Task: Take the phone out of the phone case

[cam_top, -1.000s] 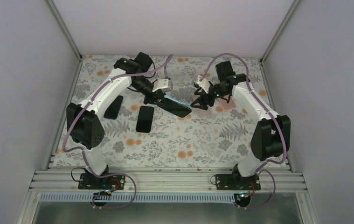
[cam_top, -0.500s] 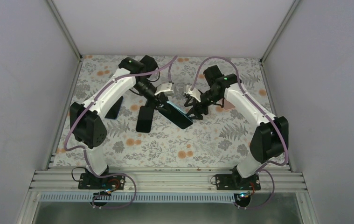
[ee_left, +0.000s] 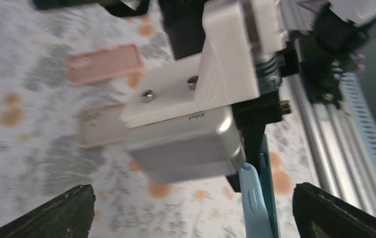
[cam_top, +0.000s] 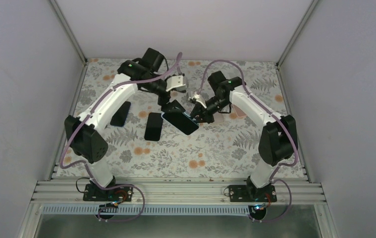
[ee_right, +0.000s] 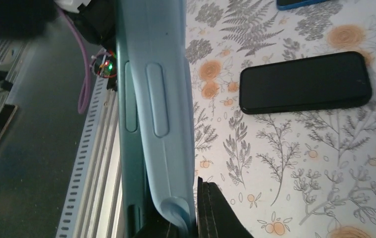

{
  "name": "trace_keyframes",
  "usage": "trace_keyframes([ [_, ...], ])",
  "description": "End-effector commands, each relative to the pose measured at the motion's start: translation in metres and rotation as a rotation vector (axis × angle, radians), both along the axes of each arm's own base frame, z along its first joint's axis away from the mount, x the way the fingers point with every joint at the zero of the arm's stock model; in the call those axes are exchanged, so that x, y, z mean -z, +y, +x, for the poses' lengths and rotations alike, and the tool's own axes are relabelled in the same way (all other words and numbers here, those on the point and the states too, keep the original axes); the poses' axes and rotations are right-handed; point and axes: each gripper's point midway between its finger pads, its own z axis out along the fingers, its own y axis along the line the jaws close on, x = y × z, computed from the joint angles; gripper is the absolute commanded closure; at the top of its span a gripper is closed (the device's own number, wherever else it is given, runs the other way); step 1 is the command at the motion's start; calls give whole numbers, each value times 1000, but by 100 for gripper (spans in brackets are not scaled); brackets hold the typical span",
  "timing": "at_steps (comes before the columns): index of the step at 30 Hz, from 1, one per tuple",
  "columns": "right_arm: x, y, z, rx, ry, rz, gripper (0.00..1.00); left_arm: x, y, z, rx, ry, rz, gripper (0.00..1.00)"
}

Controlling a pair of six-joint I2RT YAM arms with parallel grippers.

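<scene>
The phone [cam_top: 180, 121], dark-screened, sits in a light blue phone case [ee_right: 158, 94] and hangs tilted above the floral mat at mid-table. Its teal side edge [ee_right: 126, 148] shows beside the case's peeled lip. My right gripper [cam_top: 196, 113] is shut on the case's right end, fingers [ee_right: 215, 213] pinching the corner. My left gripper [cam_top: 170, 102] hovers just behind the phone's left end, open wide and holding nothing. In the left wrist view its dark fingertips [ee_left: 52, 213] stand far apart, with the case edge [ee_left: 251, 201] between them and off to the right.
A bare black phone [cam_top: 153, 126] lies on the mat left of the held one, and a dark phone with a blue rim [cam_top: 120, 114] lies further left. Two pink cases [ee_left: 104, 63] lie behind the right arm. Aluminium rails [cam_top: 176, 191] run along the near edge.
My left gripper has opened and let go of the cased phone, pulling back a little. My right gripper moved in leftward and shut on its right end.
</scene>
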Motion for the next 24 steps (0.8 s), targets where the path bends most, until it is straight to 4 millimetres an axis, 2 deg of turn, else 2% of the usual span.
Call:
trace_keyframes([
  [1, -32, -10, 24, 118, 16, 116, 96, -67, 7, 29, -137, -258, -103, 0],
  [4, -26, -25, 58, 250, 57, 85, 96, -90, 16, 39, -227, -387, -103, 0],
  [6, -25, -34, 89, 366, 57, 77, 96, -94, 18, 44, -286, -461, -94, 0],
  [10, -40, -50, 158, 697, 36, 68, 96, -90, 4, 50, -396, -609, -103, 0],
  [14, -69, -61, 197, 904, -30, 108, 96, -78, -21, 63, -511, -755, -88, 0],
  [18, -101, -63, 219, 1016, -71, 170, 96, -61, -38, 70, -598, -844, -115, 0],
  [20, -114, -57, 222, 1035, -85, 197, 96, -56, -45, 77, -637, -831, -141, 0],
  [24, -125, -41, 217, 1045, -92, 250, 96, -55, -41, 99, -798, -821, -194, 0],
])
